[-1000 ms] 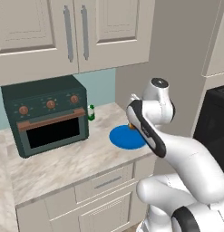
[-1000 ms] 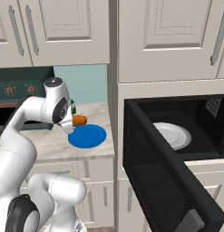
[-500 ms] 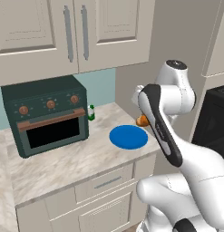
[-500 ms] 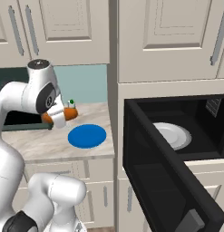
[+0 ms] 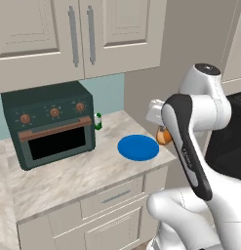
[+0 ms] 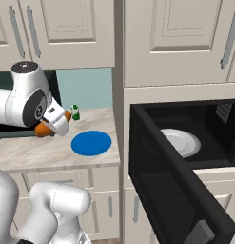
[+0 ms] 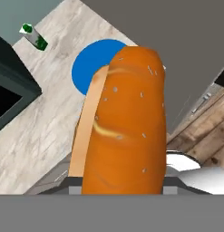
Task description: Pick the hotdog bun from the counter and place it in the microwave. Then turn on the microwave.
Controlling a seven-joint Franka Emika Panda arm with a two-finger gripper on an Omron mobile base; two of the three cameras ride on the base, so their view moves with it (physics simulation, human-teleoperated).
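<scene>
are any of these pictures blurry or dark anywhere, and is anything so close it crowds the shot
Hand view: the orange-tan oblong hotdog bun sits very close, looming, slightly soft. Right base view: the black built-in microwave cavity is dark, its white round plate still readable. Left base view: even light, sharp, no glare on the round blue plate.

1. The left base view looks down from behind the arm at the bench [image 5: 68,180].
2. The right base view shares that bench (and blue plate [image 6: 91,143]).
3. The hand view looks down, close.
</scene>
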